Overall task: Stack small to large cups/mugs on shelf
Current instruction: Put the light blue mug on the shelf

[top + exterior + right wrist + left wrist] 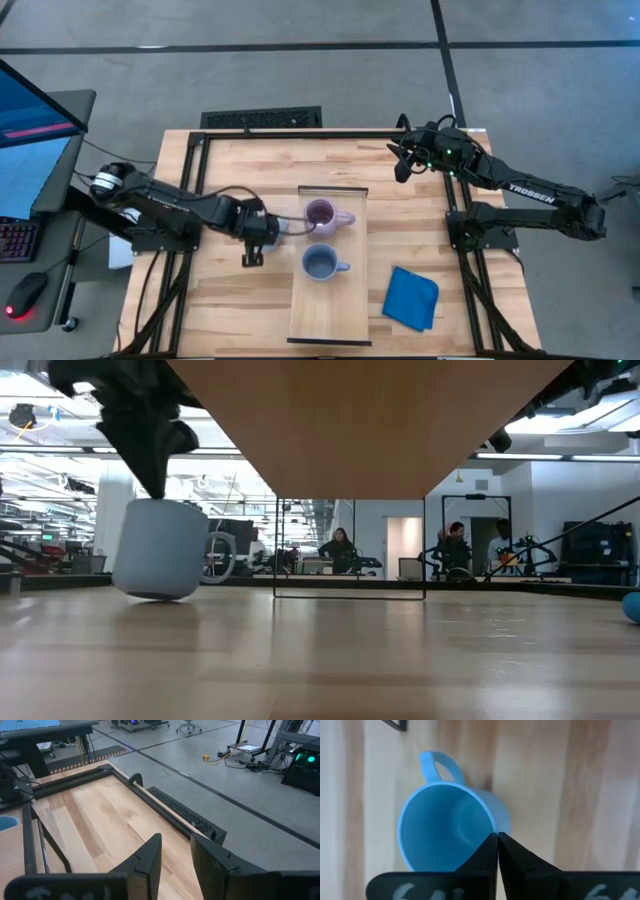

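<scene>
The bright light blue mug point(445, 827) stands left of the shelf on the planked table, mouth up, handle point(437, 765) away from my fingers. The low view shows the mug point(160, 550) slightly tilted. My left gripper point(275, 228) is above it, shut on its rim. The pale purple mug point(322, 214) and the grey-blue mug point(320, 264) stand upright on the raised light-wood shelf point(330, 310). My right gripper point(175, 855) is open and empty over the table's far right corner point(400, 160). My left gripper pinches the light blue mug's rim point(492, 831) on the side roughly opposite the handle, one finger inside the cup and one outside on the wall. The fingers point(512, 855) come from above, pointing down. The mug sits a little tilted, its base at tabletop level point(155, 596).
A folded blue cloth point(411, 298) lies on the table right of the shelf. The shelf's underside point(370, 420) and thin leg frame point(350, 595) show in the low view. A black frame point(300, 133) rims the table. People stand in the room far behind.
</scene>
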You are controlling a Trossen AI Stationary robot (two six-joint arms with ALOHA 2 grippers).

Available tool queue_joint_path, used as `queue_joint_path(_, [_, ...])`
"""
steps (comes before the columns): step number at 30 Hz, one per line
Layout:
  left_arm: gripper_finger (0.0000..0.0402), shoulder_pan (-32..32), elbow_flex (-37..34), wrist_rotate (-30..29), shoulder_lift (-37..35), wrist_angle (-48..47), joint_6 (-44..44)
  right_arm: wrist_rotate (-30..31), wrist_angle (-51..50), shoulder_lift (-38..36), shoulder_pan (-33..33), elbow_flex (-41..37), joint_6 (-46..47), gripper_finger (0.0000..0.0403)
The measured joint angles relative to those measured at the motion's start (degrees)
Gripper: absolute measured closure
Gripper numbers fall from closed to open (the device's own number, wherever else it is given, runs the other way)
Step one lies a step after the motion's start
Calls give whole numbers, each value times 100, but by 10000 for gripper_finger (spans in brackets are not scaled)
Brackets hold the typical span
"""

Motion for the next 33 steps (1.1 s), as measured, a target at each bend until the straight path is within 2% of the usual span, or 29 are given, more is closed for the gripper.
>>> queue_joint_path(9, [401,-472,0,-36,2,-1,-1060,-1,2,0,-1,0,-9,276])
queue_joint_path(18, [401,-514,-2,22,4,173,-1003,-2,2,0,2,0,4,276])
queue_joint_path(33, [396,-560,-2,1074,4,146,-1463,-2,2,0,2,0,9,276])
